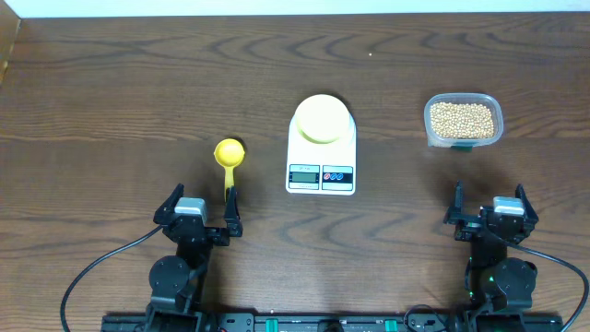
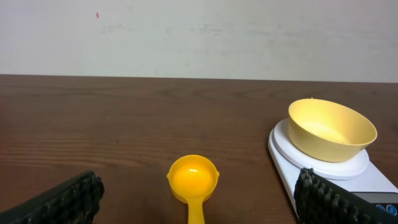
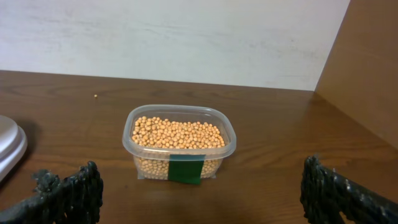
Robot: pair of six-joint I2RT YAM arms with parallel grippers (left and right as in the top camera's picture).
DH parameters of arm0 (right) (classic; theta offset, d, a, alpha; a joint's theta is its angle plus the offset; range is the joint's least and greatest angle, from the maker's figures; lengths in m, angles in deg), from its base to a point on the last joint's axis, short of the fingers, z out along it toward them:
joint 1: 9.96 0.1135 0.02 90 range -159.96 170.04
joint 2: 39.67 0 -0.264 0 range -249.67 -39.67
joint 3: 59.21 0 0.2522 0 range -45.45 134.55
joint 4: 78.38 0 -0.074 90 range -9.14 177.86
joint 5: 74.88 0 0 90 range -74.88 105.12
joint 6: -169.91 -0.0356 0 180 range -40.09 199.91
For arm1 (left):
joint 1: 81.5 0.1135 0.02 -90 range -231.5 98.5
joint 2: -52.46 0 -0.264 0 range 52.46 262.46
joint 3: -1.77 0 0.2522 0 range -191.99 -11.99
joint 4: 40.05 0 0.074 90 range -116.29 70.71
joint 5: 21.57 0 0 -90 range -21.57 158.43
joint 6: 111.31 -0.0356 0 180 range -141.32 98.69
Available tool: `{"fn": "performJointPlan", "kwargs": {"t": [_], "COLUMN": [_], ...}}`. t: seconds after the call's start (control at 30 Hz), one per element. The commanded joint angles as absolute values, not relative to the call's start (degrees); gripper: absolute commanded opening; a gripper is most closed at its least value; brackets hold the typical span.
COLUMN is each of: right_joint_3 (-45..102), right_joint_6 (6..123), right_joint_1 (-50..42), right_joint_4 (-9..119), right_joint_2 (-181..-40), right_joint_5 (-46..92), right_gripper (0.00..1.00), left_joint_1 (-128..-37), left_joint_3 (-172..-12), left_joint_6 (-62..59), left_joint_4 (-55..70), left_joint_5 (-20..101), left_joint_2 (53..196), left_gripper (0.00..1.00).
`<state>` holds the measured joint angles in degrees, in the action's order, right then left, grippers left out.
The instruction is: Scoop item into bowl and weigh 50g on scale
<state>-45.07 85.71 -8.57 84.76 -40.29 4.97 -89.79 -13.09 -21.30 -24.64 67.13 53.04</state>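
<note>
Left jaws released, spread wide, gripping nothing. Their black fingers (image 2: pixel 65 200) sit at the bottom corners of the wrist view. Right jaws are likewise released and gripping nothing.

Desk (image 1: pixel 111 83) is dark wood grain. Scale (image 1: pixel 320 171) is mid-desk with its screen end toward the arms. Bowl (image 1: pixel 321 120) sits upright on the scale's round top and has no beans in it.

Beans (image 1: pixel 462 119), except one stray on the desk, are all in the clear tub (image 1: pixel 493 129), far right, well apart from the scale and straight ahead of the right jaws.

Yellow scoop (image 1: pixel 229 153) lies flat just left of the scale, cup up, between it and the left jaws. Its handle points back at the arm, with the tip close to the inner finger.

Pale wall (image 2: pixel 186 31) runs behind the desk. A brown board (image 3: pixel 367 74) stands upright at the right edge. Black cables (image 1: pixel 92 269) trail by the arm bases.

Labels: a plain green sticker (image 3: pixel 186 169) is on the tub's near wall, with no text visible. The scale has a grey display and two round buttons; the display is probably blank, and the print is too small to read.
</note>
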Motion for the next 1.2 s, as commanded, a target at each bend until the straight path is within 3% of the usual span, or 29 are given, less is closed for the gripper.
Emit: {"fn": "performJointPlan", "kwargs": {"t": [0.0,0.57,1.17], "right_joint_3": [-45.1,-45.1,-45.1], "right_joint_6": [85.1,85.1,85.1], "right_joint_1": [-8.4,-8.4,-8.4], "right_joint_4": [84.7,84.7,84.7], "right_joint_2": [-40.0,-40.0,-40.0], "right_joint_5": [3.9,3.9,3.9], "right_gripper": [0.99,0.99,0.99], "left_joint_1": [-89.5,-89.5,-89.5], "left_joint_3": [-12.4,-18.8,-40.9], "left_joint_6": [-21.4,-20.5,-20.6], "left_joint_4": [-22.5,-19.7,-11.5], "left_joint_5": [68.9,69.0,69.6], "left_joint_2": [52.7,55.8,85.7], "left_gripper": [1.0,1.0,1.0]}}
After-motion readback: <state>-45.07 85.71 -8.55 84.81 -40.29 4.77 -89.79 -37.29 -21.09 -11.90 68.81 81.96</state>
